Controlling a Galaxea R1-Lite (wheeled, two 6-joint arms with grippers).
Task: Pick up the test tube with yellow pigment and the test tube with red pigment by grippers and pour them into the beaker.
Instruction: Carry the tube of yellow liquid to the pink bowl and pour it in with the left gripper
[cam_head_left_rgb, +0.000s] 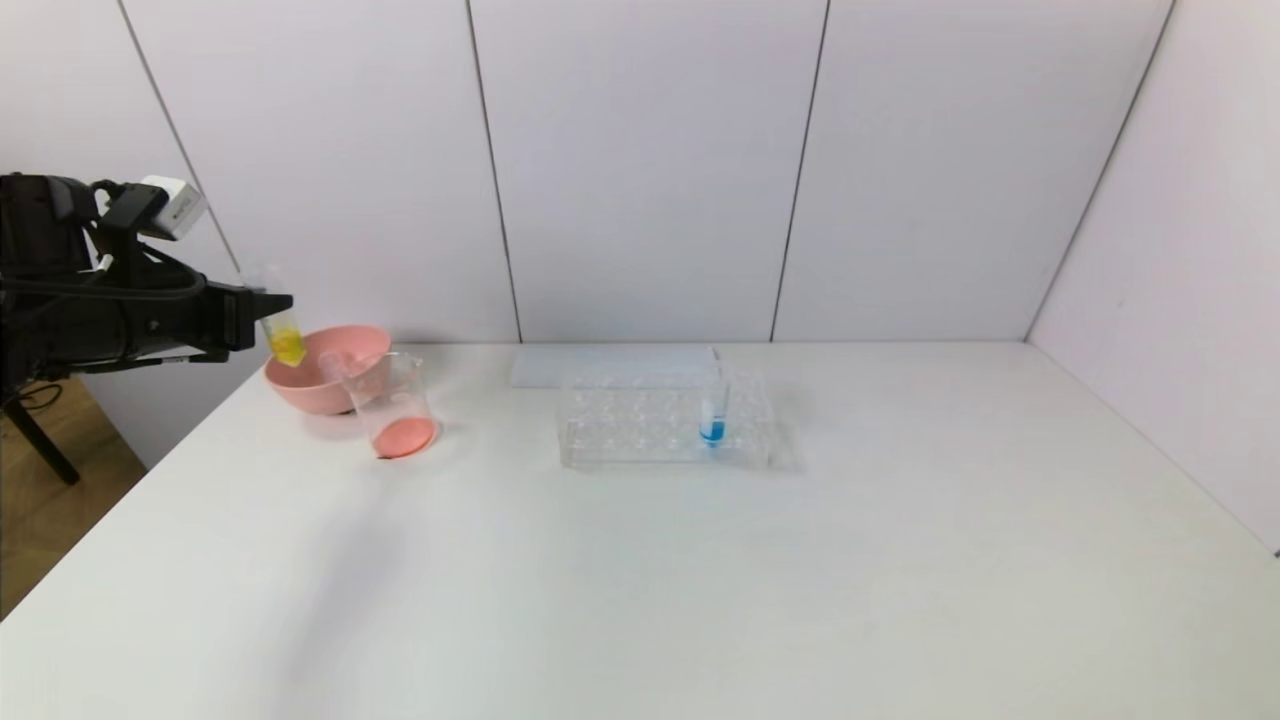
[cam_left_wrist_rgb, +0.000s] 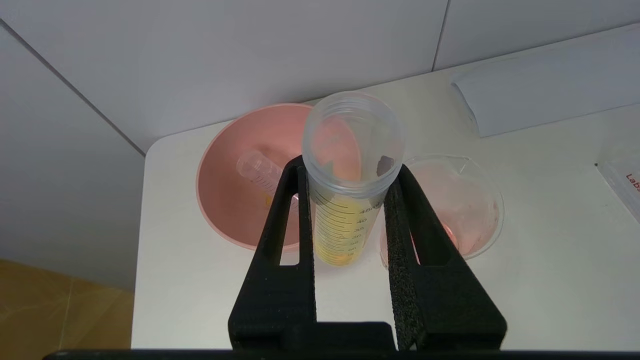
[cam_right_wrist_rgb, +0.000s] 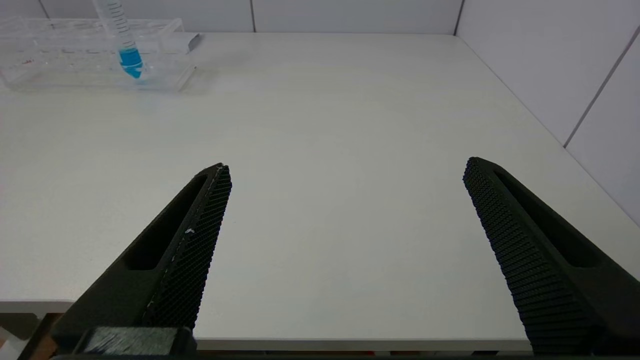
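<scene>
- Left gripper (cam_head_left_rgb: 268, 315) is clamped on the test tube with yellow pigment (cam_head_left_rgb: 284, 338), held roughly upright above the table's far-left corner, over the pink bowl (cam_head_left_rgb: 300, 392)
- An empty tube (cam_left_wrist_rgb: 259, 170) lies in that bowl
- Beaker (cam_head_left_rgb: 392, 405), holding red liquid, stands just right of the bowl
- Right gripper (cam_right_wrist_rgb: 345, 172) hangs with fingers spread wide over the table's (cam_head_left_rgb: 700, 560) near-right edge

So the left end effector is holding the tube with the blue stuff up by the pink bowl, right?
Not quite. The tube in the left end effector has yellow liquid, not blue; the left wrist view shows it clamped between the fingers, up by the pink bowl. The blue tube sits in the clear rack, as the head view shows.
</scene>
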